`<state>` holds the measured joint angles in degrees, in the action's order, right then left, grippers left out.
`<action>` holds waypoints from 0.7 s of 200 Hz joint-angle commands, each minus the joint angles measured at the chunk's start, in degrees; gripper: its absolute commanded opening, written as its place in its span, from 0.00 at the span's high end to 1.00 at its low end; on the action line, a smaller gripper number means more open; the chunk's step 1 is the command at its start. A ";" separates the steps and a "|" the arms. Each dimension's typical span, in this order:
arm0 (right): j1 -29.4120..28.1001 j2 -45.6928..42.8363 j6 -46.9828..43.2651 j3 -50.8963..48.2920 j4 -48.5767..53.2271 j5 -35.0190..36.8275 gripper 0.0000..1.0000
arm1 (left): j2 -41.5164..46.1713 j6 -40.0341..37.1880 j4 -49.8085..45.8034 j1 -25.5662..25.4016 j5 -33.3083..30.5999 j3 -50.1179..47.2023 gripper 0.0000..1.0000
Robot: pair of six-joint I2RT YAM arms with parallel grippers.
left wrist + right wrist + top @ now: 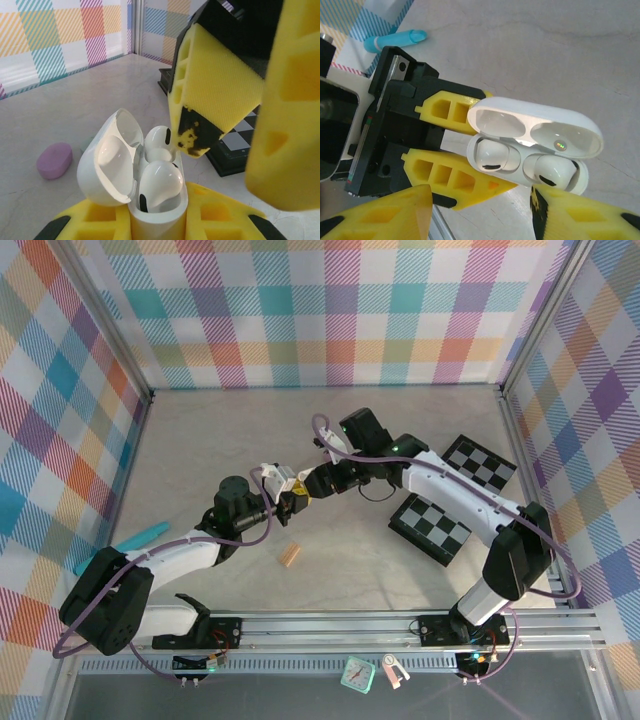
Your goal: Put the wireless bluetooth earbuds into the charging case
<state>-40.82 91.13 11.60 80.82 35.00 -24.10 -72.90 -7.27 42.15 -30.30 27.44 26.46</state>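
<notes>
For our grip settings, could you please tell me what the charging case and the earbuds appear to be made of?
The charging case looks like hard white plastic with a glossy finish: its open lid shows sharp highlights. The earbuds seem the same smooth glossy plastic, judging by their shine.

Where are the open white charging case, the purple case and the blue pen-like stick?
white charging case (527, 127), right wrist view, inside of its open lid.
purple case (54, 160), left wrist view, middle of its top.
blue pen-like stick (395, 40), right wrist view, middle of its barrel.
</notes>
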 commanded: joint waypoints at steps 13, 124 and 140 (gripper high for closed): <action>2.08 -4.58 0.88 -2.76 -4.14 -2.36 0.43 | 0.72 0.58 5.00 0.16 1.90 0.54 1.00; 4.96 1.62 5.59 7.70 3.79 9.24 0.35 | 5.46 -11.92 2.20 0.42 2.39 -2.64 1.00; 4.75 3.99 5.33 9.98 5.48 9.27 0.34 | 6.08 -13.62 0.10 0.42 2.55 -2.01 1.00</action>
<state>-35.99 91.98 16.12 87.15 35.20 -17.47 -68.71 -16.32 43.46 -30.24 29.08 24.12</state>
